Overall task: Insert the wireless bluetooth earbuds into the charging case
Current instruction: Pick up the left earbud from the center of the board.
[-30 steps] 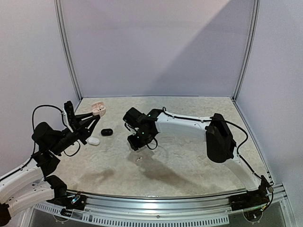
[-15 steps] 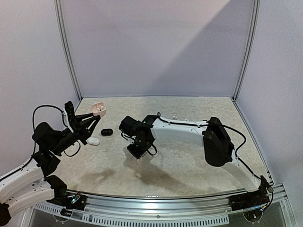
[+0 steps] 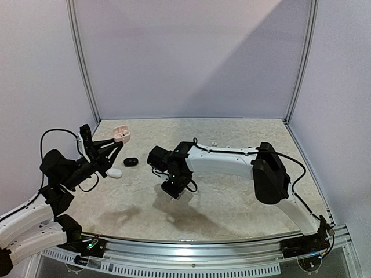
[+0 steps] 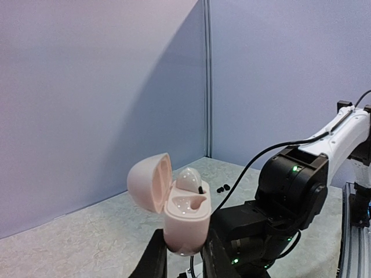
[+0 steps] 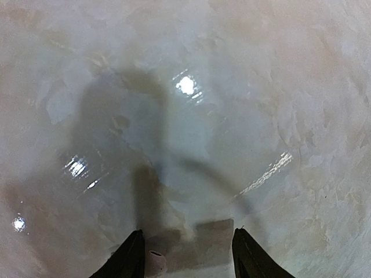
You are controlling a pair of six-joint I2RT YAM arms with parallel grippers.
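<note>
Now the right end effector (image 5: 185, 234) has swung in and dropped low over the surface (image 5: 243, 87), right where the loose earbud (image 5: 155, 255) lies, so a pick-up looks imminent. Its fingers are spread wide with nothing gripped, the earbud lying between them, just beside one finger. Meanwhile the left end effector (image 4: 181, 255) clamps the open charging case (image 4: 186, 214) aloft, one bud already seated.
</note>
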